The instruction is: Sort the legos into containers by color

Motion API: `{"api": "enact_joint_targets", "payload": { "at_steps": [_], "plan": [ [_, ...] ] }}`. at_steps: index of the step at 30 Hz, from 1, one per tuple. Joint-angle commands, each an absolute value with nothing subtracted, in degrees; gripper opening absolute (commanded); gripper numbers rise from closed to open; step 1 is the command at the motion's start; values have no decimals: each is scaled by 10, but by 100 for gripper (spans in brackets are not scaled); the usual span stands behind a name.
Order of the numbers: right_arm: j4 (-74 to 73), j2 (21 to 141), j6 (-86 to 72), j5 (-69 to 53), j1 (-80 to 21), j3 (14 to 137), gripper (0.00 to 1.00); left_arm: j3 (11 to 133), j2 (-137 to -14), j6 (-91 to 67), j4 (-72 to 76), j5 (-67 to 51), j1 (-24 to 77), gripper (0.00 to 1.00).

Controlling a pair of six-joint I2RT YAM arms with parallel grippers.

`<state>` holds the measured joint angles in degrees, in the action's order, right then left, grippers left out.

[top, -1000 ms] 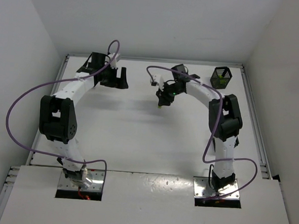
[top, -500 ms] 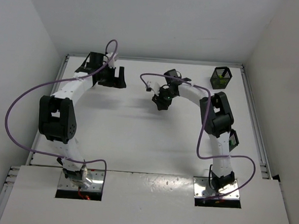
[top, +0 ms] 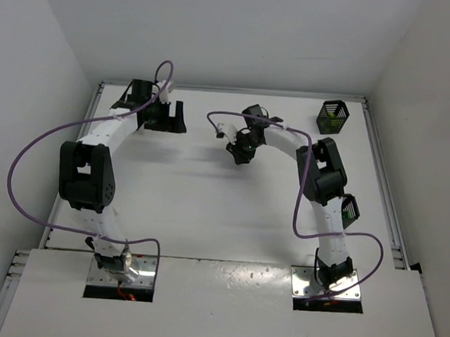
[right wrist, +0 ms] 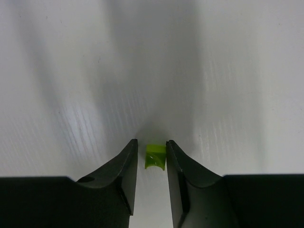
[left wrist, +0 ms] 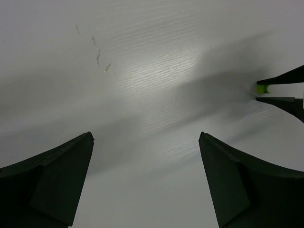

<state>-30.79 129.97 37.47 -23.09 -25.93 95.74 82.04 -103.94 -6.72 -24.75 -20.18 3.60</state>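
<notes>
At 4 o'clock, half hidden behind my right arm, a basket shows green inside. Near the middle, my right gripper stands narrow around one yellow-green brick on the table; I cannot tell if it pinches. My left gripper, at 10 o'clock, gapes wide and empty. At 2 o'clock the black basket shows yellow-green inside. I see no other loose bricks, so I judge the sorting nearly done.

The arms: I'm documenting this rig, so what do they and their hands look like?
Both the left arm and right arm have white links with bulky black joint housings, and a looping purple cable runs along each. The left hand and right hand each have two black, tapering fingers.
</notes>
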Motion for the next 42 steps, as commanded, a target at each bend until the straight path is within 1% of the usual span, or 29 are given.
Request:
{"api": "enact_joint_targets", "payload": {
  "at_steps": [1, 4, 5, 8, 12, 14, 15, 20, 26, 30, 34, 40, 42],
  "plan": [
    [-320, 1304, 375, -214, -261, 971, 30, 838, -1045, -73, -239, -212, 27, 100],
    [-327, 1304, 381, -214, -261, 961, 24, 844, -1050, -73, -244, -217, 27, 100],
    [-327, 1304, 381, -214, -261, 961, 19, 844, -1050, -73, -244, -217, 27, 100],
    [-332, 1304, 381, -208, -261, 955, 9, 849, -1056, -73, -244, -217, 27, 100],
    [-332, 1298, 381, -203, -256, 950, 5, 849, -1056, -73, -244, -217, 27, 100],
    [-326, 1292, 373, -203, -256, 943, 5, 854, -1056, -73, -244, -217, 27, 100],
    [-318, 1285, 373, -203, -251, 943, 3, 854, -1062, -73, -244, -217, 27, 100],
    [-287, 1251, 315, -198, -245, 943, 2, 860, -1062, -73, -244, -222, 27, 100],
    [-274, 1225, 201, -192, -200, 1003, 1, 871, -1062, -61, -244, -229, 27, 100],
    [-259, 1203, 155, -150, -157, 1017, 0, 866, -1062, -54, -244, -229, 39, 100],
    [-270, 1208, 149, -107, -86, 1045, 0, 860, -1062, -41, -251, -229, 53, 100],
    [-308, 1249, 127, -66, 16, 1154, 0, 860, -1051, -9, -263, -221, 78, 100],
    [-315, 1263, 127, -38, 34, 1172, 0, 866, -1051, -9, -263, -221, 83, 100]
  ]
}}
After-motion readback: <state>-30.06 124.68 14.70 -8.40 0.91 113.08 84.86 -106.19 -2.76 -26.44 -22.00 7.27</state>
